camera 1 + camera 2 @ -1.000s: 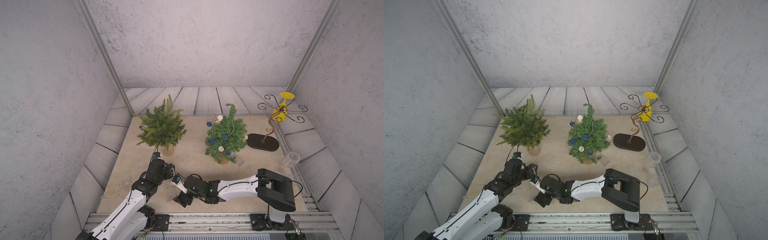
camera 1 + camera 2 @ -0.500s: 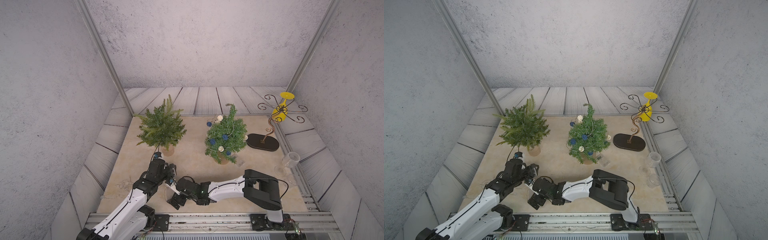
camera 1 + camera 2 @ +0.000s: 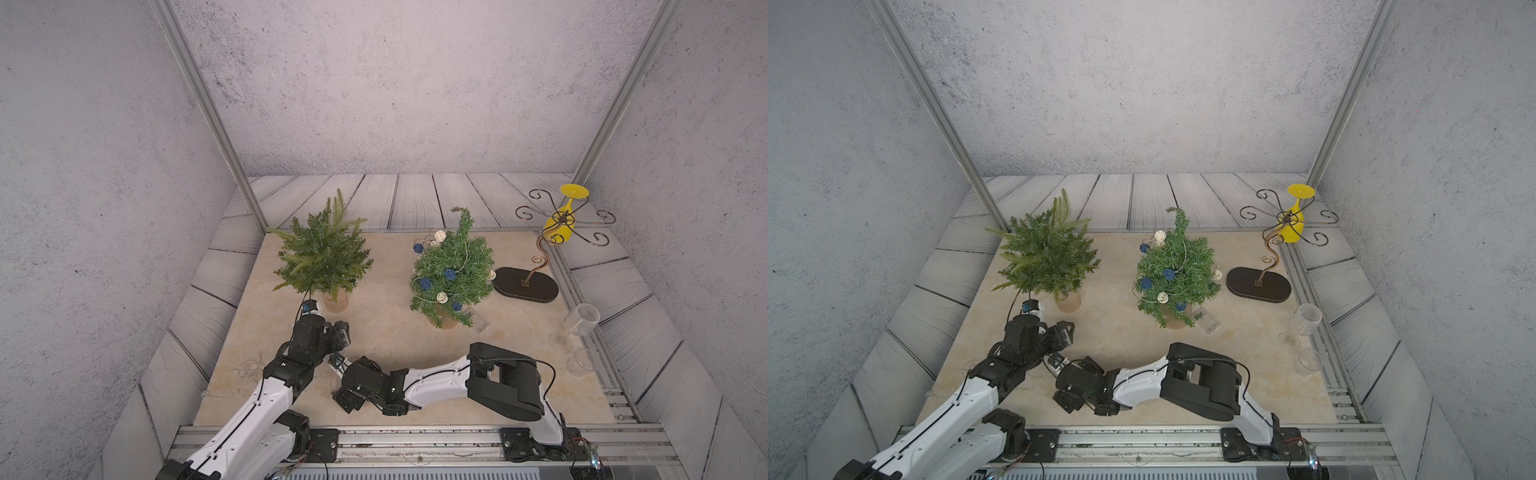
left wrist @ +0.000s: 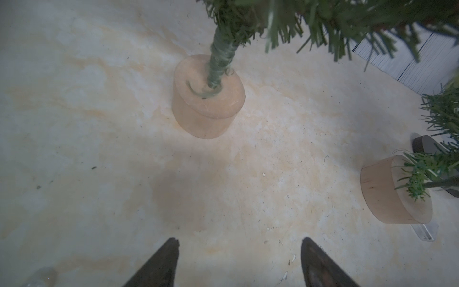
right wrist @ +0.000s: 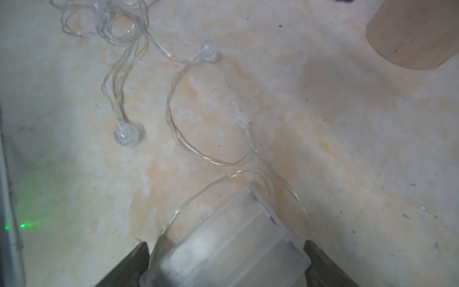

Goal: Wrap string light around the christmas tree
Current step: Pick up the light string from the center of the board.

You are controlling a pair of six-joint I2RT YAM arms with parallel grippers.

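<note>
The right gripper point(image 5: 226, 244) has the clear battery box point(image 5: 223, 236) between its wide fingers; I cannot tell if they clamp it. The string light point(image 5: 125, 134) lies loose on the tabletop point(image 5: 347, 149). The left gripper point(image 4: 239, 242) hangs open and empty near the bare christmas tree point(image 3: 322, 257).

A beige marbled counter point(image 3: 1121, 345) carries two small artificial trees on round wooden bases. The plain green tree point(image 3: 1044, 255) stands on the robot's left. The green tree hung with blue and white wicker balls point(image 3: 1173, 270) stands apart from it, with a clear plastic box point(image 3: 1206, 323) just beside its base.

Further right is a black oval stand with copper wire scrolls point(image 3: 1258, 286). A yellow stemmed glass point(image 3: 1293, 216) hangs upside down from it. A tilted clear stemmed glass point(image 3: 1304, 324) and a second clear glass point(image 3: 1308, 360) sit at the counter's right edge.

The left gripper point(image 3: 1059, 332) is near the plain tree's base. The right gripper point(image 3: 1067, 399) is low, close to the front rail. A thin clear string light point(image 3: 967, 368) lies loose beside the left arm.
</note>
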